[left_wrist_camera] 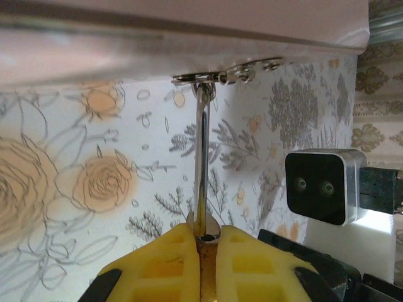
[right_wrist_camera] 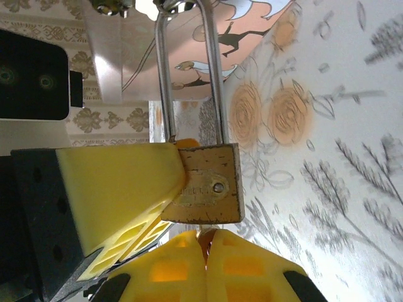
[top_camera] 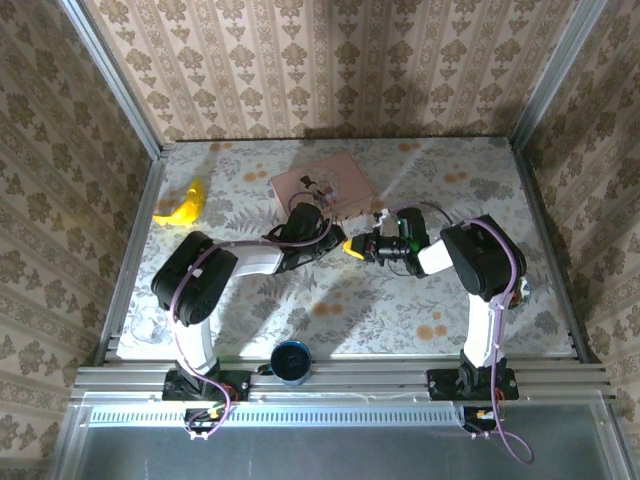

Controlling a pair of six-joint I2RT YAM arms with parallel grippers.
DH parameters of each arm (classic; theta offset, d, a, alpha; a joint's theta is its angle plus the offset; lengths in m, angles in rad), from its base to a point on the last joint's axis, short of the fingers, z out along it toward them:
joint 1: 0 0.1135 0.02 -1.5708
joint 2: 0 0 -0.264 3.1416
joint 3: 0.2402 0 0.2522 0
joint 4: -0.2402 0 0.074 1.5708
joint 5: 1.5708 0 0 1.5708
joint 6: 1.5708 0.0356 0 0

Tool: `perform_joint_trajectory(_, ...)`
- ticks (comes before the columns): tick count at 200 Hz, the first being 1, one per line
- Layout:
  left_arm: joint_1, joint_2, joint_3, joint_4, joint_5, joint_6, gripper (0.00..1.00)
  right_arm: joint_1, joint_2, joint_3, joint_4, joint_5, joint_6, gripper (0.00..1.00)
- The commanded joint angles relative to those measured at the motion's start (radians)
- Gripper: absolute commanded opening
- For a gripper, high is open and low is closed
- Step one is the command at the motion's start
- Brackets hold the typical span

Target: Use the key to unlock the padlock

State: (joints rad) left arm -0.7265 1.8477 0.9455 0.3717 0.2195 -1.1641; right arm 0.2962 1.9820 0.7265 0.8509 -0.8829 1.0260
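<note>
Top external view: the pink box lay at far centre of the bench. A banana lay well to its left, and a blue cup stood at the near edge between the arm bases. Both arms converged just in front of the box.

Left wrist view: the left gripper had its jaws closed on the padlock body, seen edge-on. The shackle ran straight up to the box's hasp.

Right wrist view: the right gripper sat directly under the padlock, jaws closed on the key, which the yellow pads mostly hid. The left gripper covered the padlock's left side.
</note>
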Motion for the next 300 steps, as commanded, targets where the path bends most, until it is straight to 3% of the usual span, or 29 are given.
perform_joint_trajectory(1, -0.031, -0.041, -0.051, -0.058, 0.101, -0.035, 0.0, -0.036, -0.039, -0.053, 0.061, 0.165, 0.067, 0.0)
perform_joint_trajectory(18, -0.037, -0.047, -0.063, -0.054, 0.097, -0.04, 0.0, -0.027, -0.058, -0.09, 0.058, 0.194, 0.074, 0.0)
perform_joint_trajectory(47, -0.04, -0.059, -0.074, -0.069, 0.08, -0.039, 0.0, -0.015, -0.108, -0.111, -0.016, 0.241, 0.023, 0.22)
perform_joint_trajectory(98, -0.044, -0.062, -0.073, -0.079, 0.064, -0.039, 0.0, 0.025, -0.245, -0.077, -0.291, 0.342, -0.141, 0.36)
perform_joint_trajectory(136, -0.044, -0.055, -0.07, -0.075, 0.067, -0.045, 0.0, 0.084, -0.342, -0.055, -0.484, 0.471, -0.279, 0.36)
perform_joint_trajectory(191, -0.038, -0.053, -0.063, -0.087, 0.069, -0.045, 0.0, 0.275, -0.471, 0.013, -0.79, 0.873, -0.504, 0.31)
perform_joint_trajectory(252, -0.031, -0.059, -0.056, -0.1, 0.073, -0.041, 0.0, 0.368, -0.432, 0.083, -0.867, 1.028, -0.598, 0.28)
perform_joint_trajectory(300, -0.03, -0.057, -0.053, -0.107, 0.078, -0.039, 0.0, 0.408, -0.377, 0.156, -0.897, 1.081, -0.65, 0.28)
